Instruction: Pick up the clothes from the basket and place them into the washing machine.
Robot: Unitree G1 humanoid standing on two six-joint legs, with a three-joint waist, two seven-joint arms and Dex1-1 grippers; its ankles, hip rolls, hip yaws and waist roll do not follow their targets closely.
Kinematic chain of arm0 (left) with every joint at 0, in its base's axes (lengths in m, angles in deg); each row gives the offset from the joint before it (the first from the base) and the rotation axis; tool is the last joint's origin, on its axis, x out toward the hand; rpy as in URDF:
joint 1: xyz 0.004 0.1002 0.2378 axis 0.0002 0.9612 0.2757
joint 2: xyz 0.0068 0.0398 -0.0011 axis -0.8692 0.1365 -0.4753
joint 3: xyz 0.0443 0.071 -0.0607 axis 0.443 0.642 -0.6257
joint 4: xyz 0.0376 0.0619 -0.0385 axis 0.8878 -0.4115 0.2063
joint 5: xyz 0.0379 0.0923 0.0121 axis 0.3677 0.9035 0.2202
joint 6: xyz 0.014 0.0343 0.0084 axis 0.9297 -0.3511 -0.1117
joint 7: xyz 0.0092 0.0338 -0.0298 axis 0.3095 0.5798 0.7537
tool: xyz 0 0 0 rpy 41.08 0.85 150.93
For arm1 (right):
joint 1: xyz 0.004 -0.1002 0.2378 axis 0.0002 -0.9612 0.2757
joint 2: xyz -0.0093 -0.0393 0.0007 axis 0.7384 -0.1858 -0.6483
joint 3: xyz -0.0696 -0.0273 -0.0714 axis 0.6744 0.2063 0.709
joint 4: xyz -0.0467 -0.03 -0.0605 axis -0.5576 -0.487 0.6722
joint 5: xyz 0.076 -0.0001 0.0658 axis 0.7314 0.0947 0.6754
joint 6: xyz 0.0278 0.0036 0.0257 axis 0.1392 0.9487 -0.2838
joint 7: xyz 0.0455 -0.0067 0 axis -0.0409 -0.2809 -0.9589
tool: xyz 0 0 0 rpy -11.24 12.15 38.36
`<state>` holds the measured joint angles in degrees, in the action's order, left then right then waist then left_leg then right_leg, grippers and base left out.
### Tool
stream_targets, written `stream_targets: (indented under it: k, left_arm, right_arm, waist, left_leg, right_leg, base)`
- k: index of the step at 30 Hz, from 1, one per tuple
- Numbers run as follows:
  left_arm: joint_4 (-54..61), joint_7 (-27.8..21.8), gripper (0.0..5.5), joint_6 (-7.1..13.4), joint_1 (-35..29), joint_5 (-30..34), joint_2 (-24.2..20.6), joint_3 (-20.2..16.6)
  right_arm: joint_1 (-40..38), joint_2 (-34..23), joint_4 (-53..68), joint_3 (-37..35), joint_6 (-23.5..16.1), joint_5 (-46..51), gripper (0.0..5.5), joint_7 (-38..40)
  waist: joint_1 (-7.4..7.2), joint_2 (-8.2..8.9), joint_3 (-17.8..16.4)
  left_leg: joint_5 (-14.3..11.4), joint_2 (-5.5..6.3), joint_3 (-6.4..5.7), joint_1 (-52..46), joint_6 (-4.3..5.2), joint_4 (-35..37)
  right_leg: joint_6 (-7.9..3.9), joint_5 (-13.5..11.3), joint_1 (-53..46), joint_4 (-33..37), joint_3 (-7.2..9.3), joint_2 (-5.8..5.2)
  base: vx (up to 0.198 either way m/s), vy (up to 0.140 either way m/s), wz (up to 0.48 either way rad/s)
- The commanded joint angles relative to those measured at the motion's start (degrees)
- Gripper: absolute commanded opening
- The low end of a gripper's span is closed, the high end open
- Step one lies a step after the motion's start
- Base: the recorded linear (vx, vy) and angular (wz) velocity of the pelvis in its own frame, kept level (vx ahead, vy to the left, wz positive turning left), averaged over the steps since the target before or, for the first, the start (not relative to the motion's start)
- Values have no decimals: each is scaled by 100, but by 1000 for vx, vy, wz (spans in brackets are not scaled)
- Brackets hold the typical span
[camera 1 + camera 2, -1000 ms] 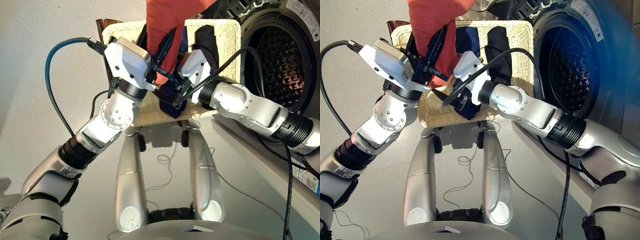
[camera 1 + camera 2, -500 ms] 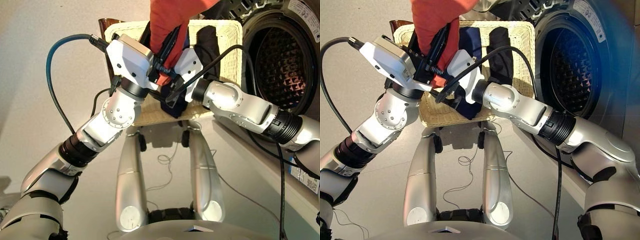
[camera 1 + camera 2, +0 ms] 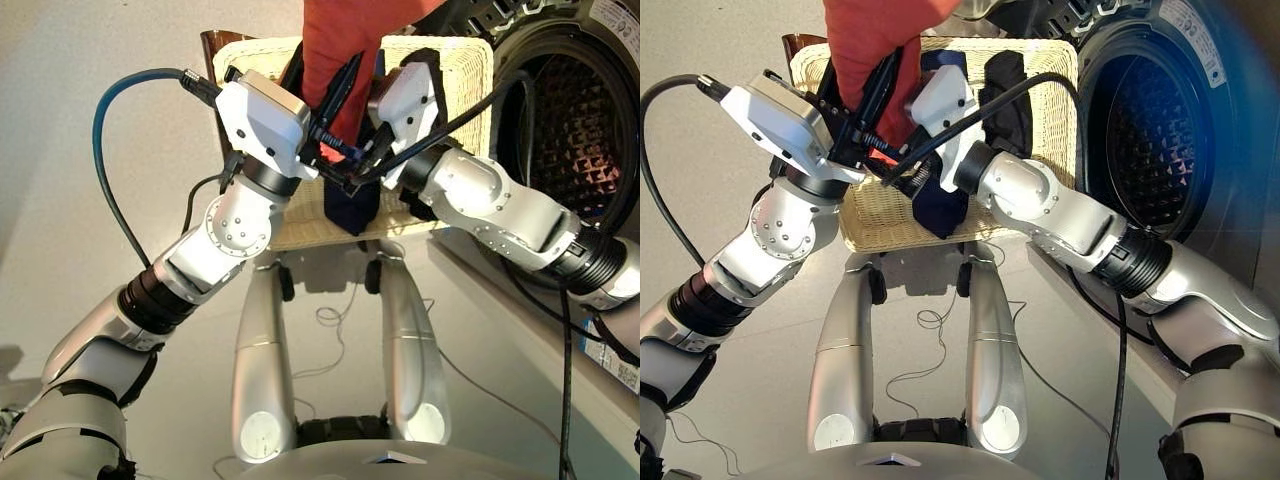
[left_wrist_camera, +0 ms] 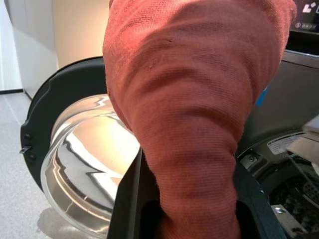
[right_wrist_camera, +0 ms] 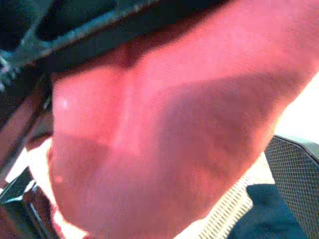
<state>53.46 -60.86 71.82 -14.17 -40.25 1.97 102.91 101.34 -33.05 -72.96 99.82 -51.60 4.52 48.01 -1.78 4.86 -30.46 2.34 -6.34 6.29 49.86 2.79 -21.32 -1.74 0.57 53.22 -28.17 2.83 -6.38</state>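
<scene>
Left tool (image 3: 335, 100) holds the red-orange cloth (image 3: 345, 40) tight between its two black fingers, and the cloth stands up high, above the basket (image 3: 455, 85). In the left wrist view the cloth is pinched low down between the fingers, with the round glass door (image 4: 75, 149) of the washing machine open behind it. Just to the right, the right tool (image 3: 902, 165) is close up against the same red cloth, but I cannot tell if its fingers are wide or closed. A navy blue cloth (image 3: 938, 208) lies inside the basket, close to the near rim, right under that tool, and the black cloth (image 3: 1005, 90) lies inside the basket. Farthest right is the washing machine (image 3: 560, 110), with its drum open and dark. To do this step well, I think the left tool should keep its tight hold and carry the red cloth across to the drum, high enough to miss the basket rim and the cables (image 3: 470, 105).
</scene>
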Motion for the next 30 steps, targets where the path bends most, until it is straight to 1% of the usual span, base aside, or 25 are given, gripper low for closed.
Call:
stream_targets:
  k: [1, 4, 5, 6, 7, 12, 19, 21, 23, 24, 25, 26, 27, 28, 29, 30]
  left_arm:
    - [791, 60, 0, 288, -4, 149, -252, -180]
    - [713, 108, 0, 304, -130, 77, -244, -139]
    - [695, 111, 0, 299, -186, 54, -248, -150]
    - [679, 122, 0, 298, -225, 32, -230, -157]
    - [684, 148, 0, 292, -245, 44, -189, -150]
    - [733, 177, 0, 283, -154, 153, -105, -191]
    - [792, 288, 0, 256, -22, 456, 137, -321]
    - [785, 326, 0, 247, 8, 512, 215, -355]
    - [796, 323, 149, 280, 45, 532, 307, -364]
    - [811, 326, 153, 274, 88, 559, 337, -376]
    - [801, 347, 181, 266, 124, 601, 360, -370]
    - [785, 362, 216, 270, 147, 600, 386, -360]
    - [768, 364, 265, 274, 137, 599, 388, -360]
    - [739, 365, 423, 279, 143, 587, 439, -332]
    - [696, 376, 550, 287, 138, 571, 478, -316]
    - [663, 387, 550, 296, 112, 560, 520, -287]
  right_arm:
    - [285, -246, 870, -434, -622, 204, 550, 39]
    - [384, -264, 799, -334, -598, 151, 550, 84]
    - [403, -272, 786, -303, -574, 117, 274, 85]
    - [413, -262, 784, -289, -563, 88, 73, 90]
    - [382, -225, 759, -293, -565, 71, 0, 114]
    - [253, -83, 692, -426, -547, -304, 0, 189]
    - [-186, 689, 93, -1092, -531, -1682, 0, 806]
    - [-203, 881, -15, -1278, -578, -2245, 0, 934]
    - [-283, 1043, -202, -1437, -562, -2575, 0, 1089]
    - [-390, 1170, -306, -1593, -539, -2701, 0, 1225]
    - [-491, 1301, -425, -1734, -608, -2885, 0, 1389]
    - [-584, 1438, -558, -1852, -613, -3043, 0, 1566]
    - [-619, 1501, -595, -1910, -596, -3201, 0, 1591]
    - [-774, 1620, -699, -2040, -643, -3325, 0, 1751]
    - [-840, 1705, -772, -2116, -652, -3411, 0, 1810]
    - [-918, 1803, -884, -2212, -691, -3531, 0, 1984]
  waist:
    - [-111, -45, 67]
    - [-117, -56, 67]
    - [-118, -63, 67]
    - [-121, -65, 67]
    - [-116, -72, 67]
    - [-105, -103, 67]
    - [-95, -156, 67]
    - [-86, -177, 67]
    - [-86, -205, 67]
    - [-88, -217, 67]
    - [-92, -231, 67]
    - [-92, -250, 67]
    - [-95, -258, 67]
    - [-100, -278, 67]
    - [-100, -298, 67]
    - [-100, -325, 67]
  left_leg:
    - [-229, -201, -116, -136, 389, -171]
    - [-213, -203, -131, -125, 401, -170]
    - [-210, -203, -138, -123, 408, -172]
    - [-206, -205, -137, -125, 410, -167]
    - [-199, -206, -135, -125, 412, -158]
    - [-205, -194, -144, -104, 408, -167]
    - [-229, -174, -144, -117, 374, -164]
    - [-242, -172, -153, -109, 362, -170]
    - [-252, -175, -168, -80, 355, -194]
    - [-258, -173, -175, -79, 349, -199]
    - [-265, -171, -169, -80, 342, -201]
    - [-269, -171, -171, -69, 341, -201]
    - [-273, -172, -170, -54, 340, -211]
    - [-277, -169, -174, -41, 337, -213]
    - [-277, -167, -169, -22, 337, -228]
    - [-280, -160, -168, -8, 335, -236]
  right_leg:
    - [-656, -20, -175, 397, -395, -260]
    - [-655, -26, -161, 381, -396, -262]
    - [-653, -25, -154, 374, -391, -264]
    - [-652, -23, -157, 377, -390, -263]
    - [-652, -29, -154, 377, -389, -264]
    - [-639, -17, -149, 360, -379, -264]
    - [-619, -6, -169, 377, -399, -252]
    - [-619, 8, -161, 374, -408, -253]
    - [-611, 29, -140, 341, -405, -264]
    - [-604, 41, -131, 323, -411, -257]
    - [-601, 52, -122, 308, -415, -256]
    - [-603, 55, -115, 302, -418, -254]
    - [-602, 62, -103, 295, -421, -251]
    - [-600, 78, -87, 284, -424, -255]
    - [-599, 82, -74, 268, -432, -258]
    - [-598, 86, -58, 248, -438, -258]
  base:
    - [0, 0, 0]
    - [0, 0, 0]
    - [0, 0, 0]
    - [0, 0, 0]
    - [0, 0, 0]
    - [0, 0, 0]
    - [0, 0, 0]
    - [0, 0, 0]
    - [0, 0, 0]
    - [0, 0, 0]
    - [0, 0, 0]
    - [0, 0, 0]
    - [0, 0, 0]
    - [0, 0, 0]
    - [0, 0, 0]
    - [0, 0, 0]
